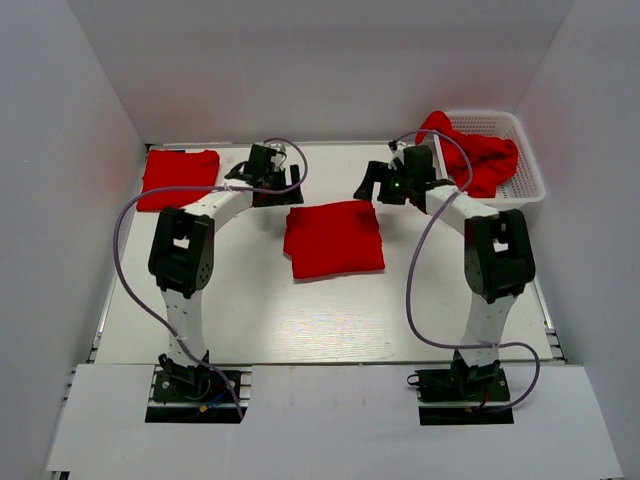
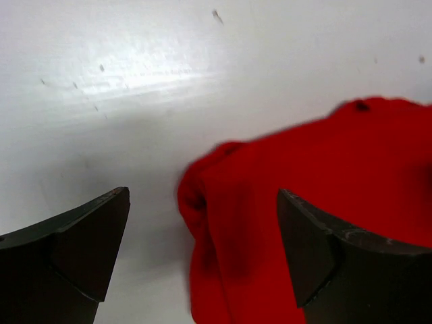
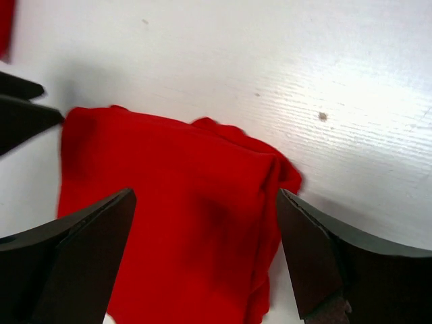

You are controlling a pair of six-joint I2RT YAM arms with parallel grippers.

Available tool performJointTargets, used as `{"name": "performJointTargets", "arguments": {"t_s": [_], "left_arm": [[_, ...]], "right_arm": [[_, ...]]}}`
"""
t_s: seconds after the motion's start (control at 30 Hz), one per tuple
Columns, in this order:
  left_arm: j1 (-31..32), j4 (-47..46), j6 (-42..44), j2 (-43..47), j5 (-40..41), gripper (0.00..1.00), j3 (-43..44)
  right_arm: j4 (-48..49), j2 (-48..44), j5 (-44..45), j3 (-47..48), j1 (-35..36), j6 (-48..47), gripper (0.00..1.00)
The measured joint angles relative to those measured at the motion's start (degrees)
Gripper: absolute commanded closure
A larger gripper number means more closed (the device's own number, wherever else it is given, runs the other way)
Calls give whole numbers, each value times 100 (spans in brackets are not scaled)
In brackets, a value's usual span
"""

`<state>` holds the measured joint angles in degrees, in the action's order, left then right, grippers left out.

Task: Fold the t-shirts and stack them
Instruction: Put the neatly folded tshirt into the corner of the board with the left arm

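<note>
centre t-shirt: red, folded square, flat | left t-shirt: red, folded, flat | crumpled t-shirt: red, heaped in basket

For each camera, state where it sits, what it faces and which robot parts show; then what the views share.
Top external: above and behind the robot, facing down at the table; left arm and right arm show whole.
Left wrist: on the left arm, facing down at the folded t-shirt edge; open left end effector shows.
Right wrist: likewise, over that t-shirt; open right end effector shows.
Shared: the folded t-shirt, in all three.
</note>
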<state>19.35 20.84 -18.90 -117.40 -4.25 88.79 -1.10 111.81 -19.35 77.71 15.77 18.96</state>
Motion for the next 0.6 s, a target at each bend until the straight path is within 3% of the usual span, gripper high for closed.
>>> {"name": "performJointTargets", "arguments": {"t_s": [0.33, 0.6], "left_arm": [[186, -439, -28, 1005, -835, 0, -1648], [243, -756, -11, 844, -1338, 0, -1799]], "right_arm": [[166, -2065, 229, -1333, 0, -44, 10], [-46, -2903, 560, -2079, -2, -155, 10]]}}
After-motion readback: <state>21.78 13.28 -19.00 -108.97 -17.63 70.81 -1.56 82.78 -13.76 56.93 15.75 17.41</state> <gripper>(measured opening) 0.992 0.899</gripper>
